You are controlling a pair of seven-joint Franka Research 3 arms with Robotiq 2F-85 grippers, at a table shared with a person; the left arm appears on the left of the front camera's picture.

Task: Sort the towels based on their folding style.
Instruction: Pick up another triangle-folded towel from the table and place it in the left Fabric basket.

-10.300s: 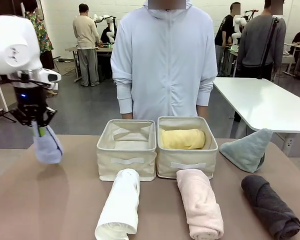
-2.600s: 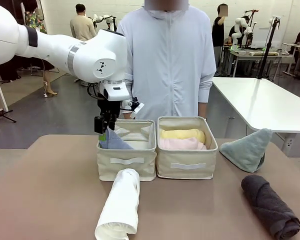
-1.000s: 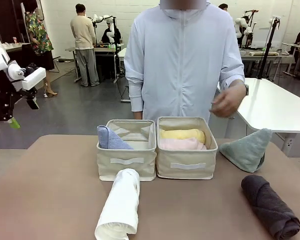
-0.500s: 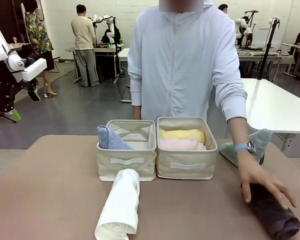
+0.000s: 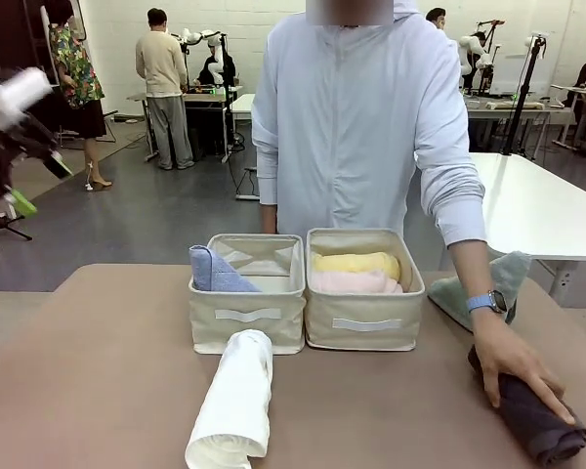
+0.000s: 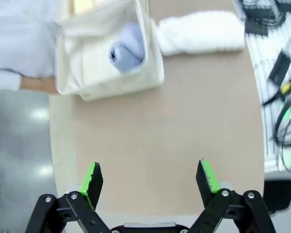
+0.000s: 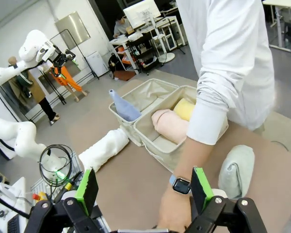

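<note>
Left gripper (image 5: 37, 186), front view: blurred, high beyond left edge of table (image 5: 98, 371), opening unreadable. Lavender-blue cone (image 5: 218, 272) in left bin (image 5: 246, 318). Yellow roll (image 5: 356, 262) and pink roll (image 5: 356, 282) in right bin (image 5: 364, 327). White roll (image 5: 234, 401) on table, just before left bin. Sage-green cone (image 5: 466, 296) at right, behind person's forearm. Dark grey roll (image 5: 537, 430) under person's hand (image 5: 516, 369).

Left wrist view: fingers spread wide, nothing between, over bare tabletop.

Right wrist view: right gripper (image 7: 145, 189) spread wide, empty, above person's hand.
</note>
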